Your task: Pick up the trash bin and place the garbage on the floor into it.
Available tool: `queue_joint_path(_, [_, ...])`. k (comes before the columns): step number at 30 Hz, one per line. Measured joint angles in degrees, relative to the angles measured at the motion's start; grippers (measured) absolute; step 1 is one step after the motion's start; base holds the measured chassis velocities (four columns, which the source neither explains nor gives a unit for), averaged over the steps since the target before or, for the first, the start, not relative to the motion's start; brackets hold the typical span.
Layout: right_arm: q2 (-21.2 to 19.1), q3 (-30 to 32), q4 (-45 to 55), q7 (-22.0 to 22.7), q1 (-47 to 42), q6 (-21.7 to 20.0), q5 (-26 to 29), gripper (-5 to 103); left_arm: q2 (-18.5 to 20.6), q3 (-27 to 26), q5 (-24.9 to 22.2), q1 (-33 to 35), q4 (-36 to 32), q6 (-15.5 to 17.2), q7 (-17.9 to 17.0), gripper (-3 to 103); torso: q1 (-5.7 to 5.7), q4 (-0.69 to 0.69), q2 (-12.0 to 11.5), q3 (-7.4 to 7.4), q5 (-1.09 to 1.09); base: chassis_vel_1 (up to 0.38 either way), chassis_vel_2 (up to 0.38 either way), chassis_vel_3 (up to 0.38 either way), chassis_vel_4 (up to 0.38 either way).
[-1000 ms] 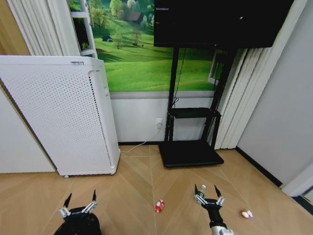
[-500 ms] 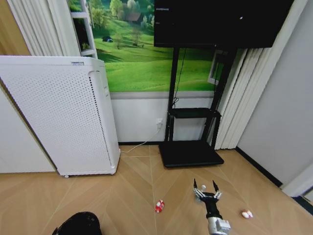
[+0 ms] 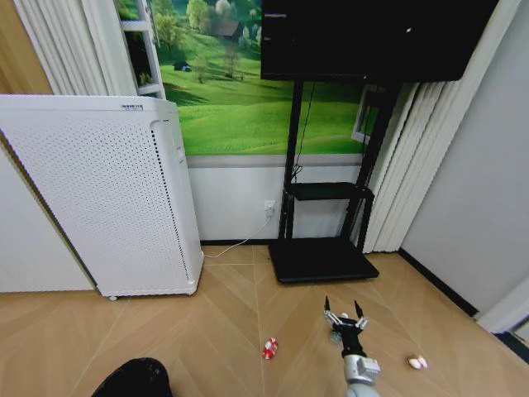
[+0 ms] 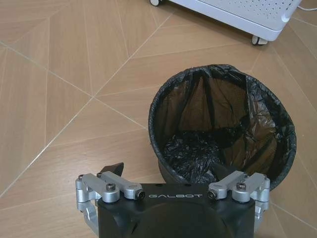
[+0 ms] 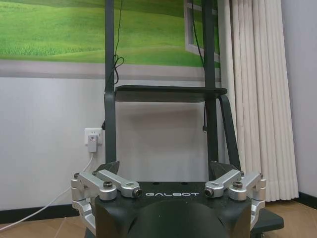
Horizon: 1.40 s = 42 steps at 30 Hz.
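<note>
- Step: grabbing small black round liner-lined trash bin [image 4: 223, 129], upright on tan chevron parquet floor [image 4: 59, 74], near white perforated appliance [image 3: 99, 190].
- Left gripper [image 4: 173, 186] just over bin's near rim, jaws apart, nothing held.
- Right gripper [image 3: 345, 316] raised beyond bin, jaws apart, empty.
- Red-white crumpled wrapper [image 3: 269, 348] between bin & right gripper; white-pink scrap [image 3: 417, 361] farther off.
- Next: likely lower, pinch rim, lift.

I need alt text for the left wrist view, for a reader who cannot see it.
An open left gripper hangs just above the near rim of a small black round trash bin lined with a black plastic bag, empty inside. The bin stands on light tan chevron parquet floor, near a white perforated appliance on wheels.
</note>
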Motion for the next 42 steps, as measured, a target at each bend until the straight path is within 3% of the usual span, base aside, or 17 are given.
queue_joint_path(13, [-2.2,1.0,0.2,-0.2,-0.8,0.7,2.5,100,2.8,2.9,-1.0,-9.4,8.3,2.3,-0.6,102,0.02,0.02,0.1,0.06,0.0,0.0,0.0,0.0,0.0])
queue_joint_path(25, [-5.0,2.4,3.1,-0.8,-1.6,-0.4,5.7,100,4.4,4.1,2.2,-14.9,17.8,0.7,2.6,92,0.03,0.02,0.1,0.09,0.01,0.0,0.0,0.0,0.0])
queue_joint_path(27, [-5.2,2.3,3.7,-0.8,-2.2,-0.5,5.7,100,4.6,5.3,3.6,-18.6,23.1,-1.4,3.7,71,0.03,0.01,0.1,0.1,0.01,0.0,0.0,0.0,0.0])
queue_joint_path(29, [-5.2,2.3,3.9,-0.8,-2.5,-0.5,5.6,100,4.7,5.6,3.8,-19.4,24.0,-1.9,3.9,71,0.04,0.02,0.1,0.1,-0.01,0.0,0.0,0.0,0.0])
queue_joint_path(30, [-5.1,2.3,4.2,-0.9,-2.9,-0.5,5.4,100,4.9,5.9,4.4,-20.3,25.3,-2.9,4.4,59,0.04,0.01,0.1,0.1,0.02,0.0,0.0,0.0,0.0])
queue_joint_path(35, [-5.2,2.6,4.6,-0.9,-3.6,-0.5,5.3,100,5.9,6.5,5.6,-21.7,27.7,-5.2,6.5,49,0.04,0.0,0.1,0.1,0.08,0.0,0.0,0.0,0.0])
queue_joint_path(39, [-5.4,3.0,5.1,-0.8,-3.8,-0.5,5.3,100,6.0,7.1,5.5,-22.4,28.7,-7.5,7.6,31,0.04,0.02,0.1,0.12,-0.09,0.0,0.0,0.0,0.0])
queue_joint_path(41, [-5.3,3.0,5.3,-0.8,-3.9,-0.5,5.3,100,5.8,7.2,5.1,-22.7,28.8,-9.3,8.0,21,0.04,0.01,0.1,0.12,0.0,0.0,0.0,0.0,0.0])
queue_joint_path(42, [-5.3,3.0,5.3,-0.8,-3.9,-0.5,5.3,100,5.8,7.2,5.1,-22.7,28.8,-9.3,8.0,21,0.04,0.01,0.1,0.12,0.0,0.0,0.0,0.0,0.0])
